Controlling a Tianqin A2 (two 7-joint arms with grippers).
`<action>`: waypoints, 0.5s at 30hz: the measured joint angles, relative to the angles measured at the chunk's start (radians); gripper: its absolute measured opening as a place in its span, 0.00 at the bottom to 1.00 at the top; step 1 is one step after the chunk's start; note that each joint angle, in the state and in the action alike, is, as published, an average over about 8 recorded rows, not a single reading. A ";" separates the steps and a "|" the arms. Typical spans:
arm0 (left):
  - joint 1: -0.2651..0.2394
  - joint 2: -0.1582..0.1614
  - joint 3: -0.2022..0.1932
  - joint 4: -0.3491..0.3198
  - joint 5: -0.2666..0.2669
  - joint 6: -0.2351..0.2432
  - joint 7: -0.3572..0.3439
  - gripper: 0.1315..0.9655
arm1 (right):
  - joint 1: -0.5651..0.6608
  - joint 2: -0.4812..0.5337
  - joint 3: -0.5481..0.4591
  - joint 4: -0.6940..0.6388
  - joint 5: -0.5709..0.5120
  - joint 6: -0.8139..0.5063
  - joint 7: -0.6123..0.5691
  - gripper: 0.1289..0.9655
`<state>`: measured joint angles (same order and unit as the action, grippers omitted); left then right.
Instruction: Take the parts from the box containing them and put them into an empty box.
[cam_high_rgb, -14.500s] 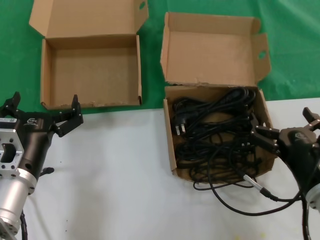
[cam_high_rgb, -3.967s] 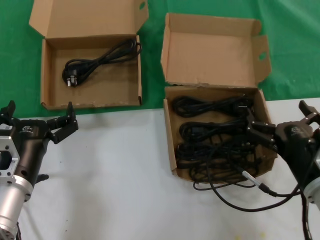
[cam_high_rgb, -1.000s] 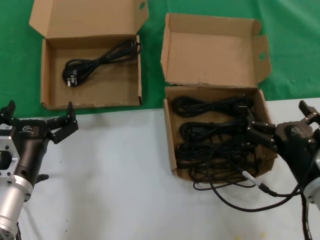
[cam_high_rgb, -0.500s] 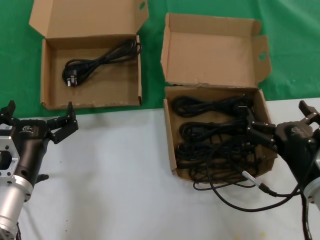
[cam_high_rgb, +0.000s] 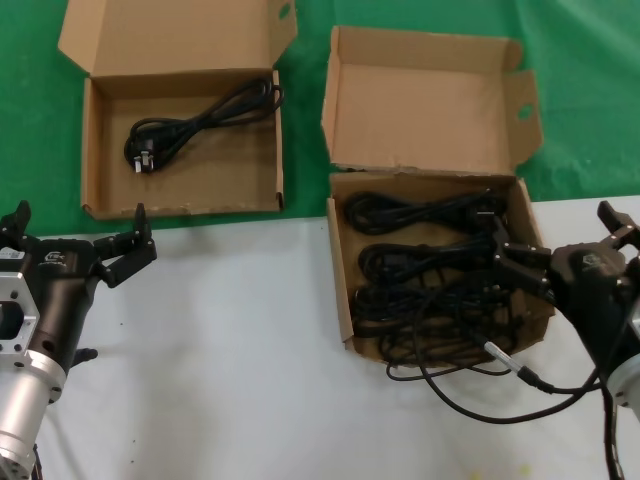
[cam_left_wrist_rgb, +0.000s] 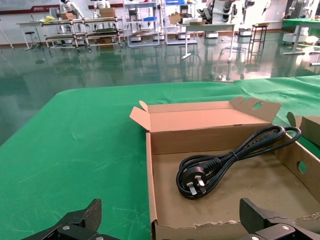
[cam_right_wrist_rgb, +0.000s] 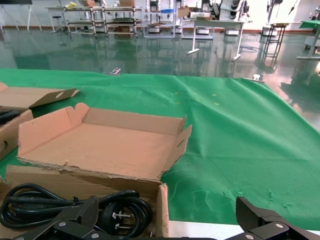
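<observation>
The right gripper (cam_high_rgb: 560, 245) hangs with its jaws spread wide and holding nothing, its near finger just over the outer wall of the ragged-edged carton (cam_high_rgb: 341, 290). The tangle of black power cables (cam_high_rgb: 430, 275) lies in that carton directly below and inboard of the fingers — several coils overlapping, plugs (cam_right_wrist_rgb: 120, 216) showing among them. The robot's own thin cable with a metal connector (cam_high_rgb: 505, 365) trails on the white table just outside the carton's near wall and should be left alone.

The left gripper (cam_high_rgb: 75, 232) is also open wide and empty, poised over the table just short of the neat-walled carton (cam_high_rgb: 95, 150), which lies straight ahead of its fingers. One cable (cam_high_rgb: 195, 120) already rests inside it, loosely coiled, plug towards the gripper.

So both arms are at rest, with one cable already moved over. The right gripper stays still, open and empty; were it to lift a single coil, the overlapping cords could drag a neighbour out with it.
</observation>
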<state>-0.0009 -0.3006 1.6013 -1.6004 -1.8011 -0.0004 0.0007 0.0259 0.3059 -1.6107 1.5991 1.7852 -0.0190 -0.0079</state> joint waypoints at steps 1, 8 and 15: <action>0.000 0.000 0.000 0.000 0.000 0.000 0.000 1.00 | 0.000 0.000 0.000 0.000 0.000 0.000 0.000 1.00; 0.000 0.000 0.000 0.000 0.000 0.000 0.000 1.00 | 0.000 0.000 0.000 0.000 0.000 0.000 0.000 1.00; 0.000 0.000 0.000 0.000 0.000 0.000 0.000 1.00 | 0.000 0.000 0.000 0.000 0.000 0.000 0.000 1.00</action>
<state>-0.0009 -0.3006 1.6013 -1.6004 -1.8011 -0.0004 0.0007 0.0259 0.3059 -1.6107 1.5991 1.7852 -0.0190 -0.0079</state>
